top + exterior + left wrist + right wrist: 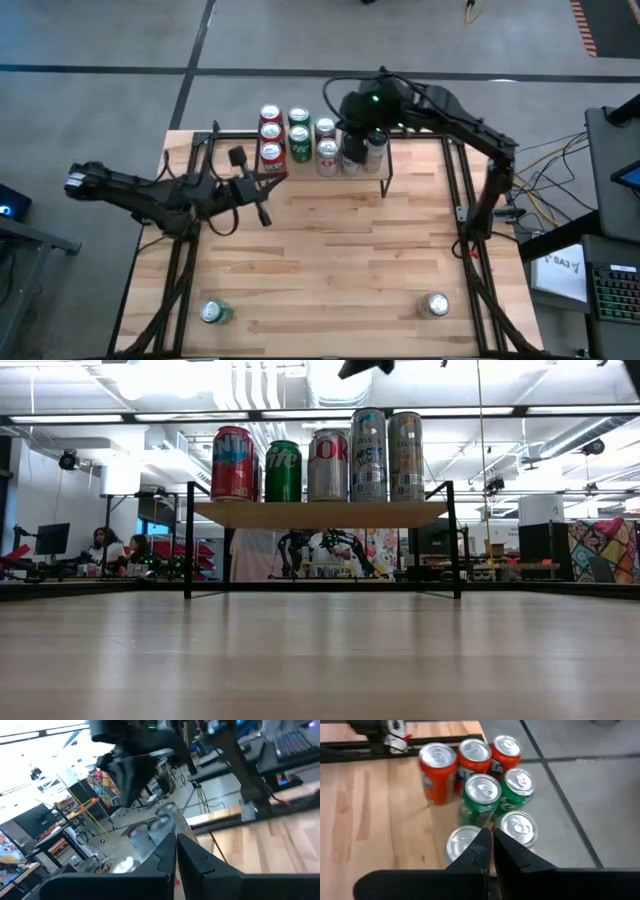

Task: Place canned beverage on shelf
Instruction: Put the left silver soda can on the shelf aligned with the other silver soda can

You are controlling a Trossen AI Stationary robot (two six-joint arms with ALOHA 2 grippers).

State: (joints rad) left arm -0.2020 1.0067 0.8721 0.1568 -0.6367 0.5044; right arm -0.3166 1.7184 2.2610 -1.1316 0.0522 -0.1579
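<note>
Wooden counter [330, 260]; shelf [400, 160] at far edge, crowded. Loose green can [214, 312] and silver can [436, 304] near front. Right tool [491, 842] shut, empty, above shelf cans [480, 790]; descent could topple them. Left tool [176, 851] shut, empty, beside shelf.

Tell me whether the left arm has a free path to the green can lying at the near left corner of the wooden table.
Probably yes. The green can lies alone on bare tabletop, and the left pincer, shut and empty, hangs over the table with nothing between them.

Grey floor [100, 40], ceiling striplights [90, 418], perhaps cluttered desks [60, 565] behind.
</note>
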